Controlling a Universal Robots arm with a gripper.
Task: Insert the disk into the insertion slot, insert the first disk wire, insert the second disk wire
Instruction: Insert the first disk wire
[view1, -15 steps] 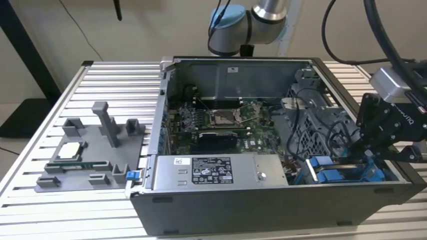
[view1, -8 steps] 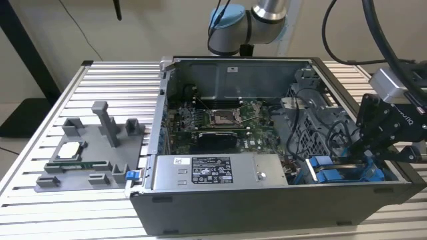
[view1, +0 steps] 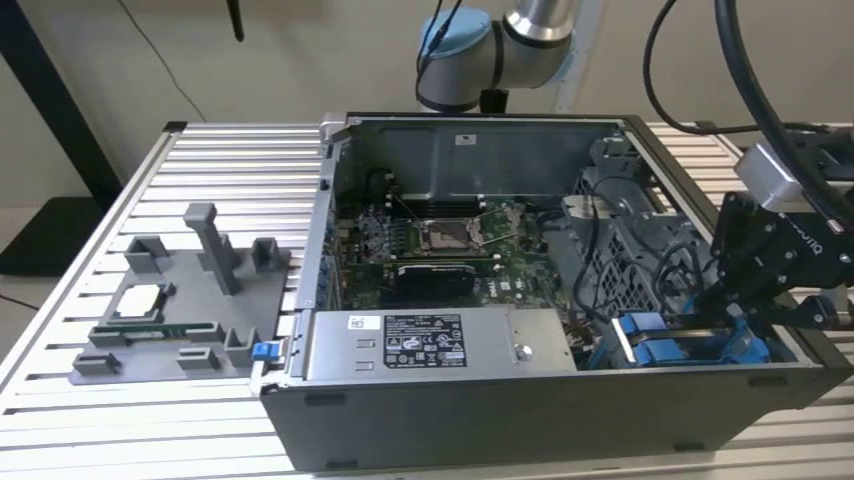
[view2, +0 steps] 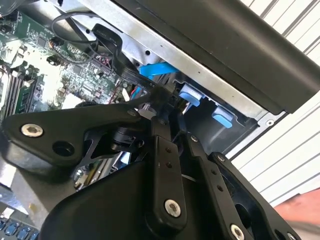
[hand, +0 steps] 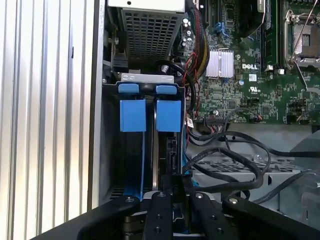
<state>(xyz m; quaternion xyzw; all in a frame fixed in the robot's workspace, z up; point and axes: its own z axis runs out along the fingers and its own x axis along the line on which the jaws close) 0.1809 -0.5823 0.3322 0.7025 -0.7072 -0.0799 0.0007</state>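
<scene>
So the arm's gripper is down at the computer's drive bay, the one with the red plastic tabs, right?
Not quite: the plastic tabs are blue, not red, as the first wrist view shows. The rest holds: the gripper is down at the drive bay.

An open computer case (view1: 534, 410) sits on a slatted metal table (view1: 134, 430). In the exterior view, a grey fixture (view1: 200, 290) holding small parts stands at the case's nine o'clock. Inside, a grey power-supply box (view1: 427, 345) lies at six o'clock of the green motherboard (view1: 400, 240). Black cables (hand: 235, 160) loop beside the board.
</scene>
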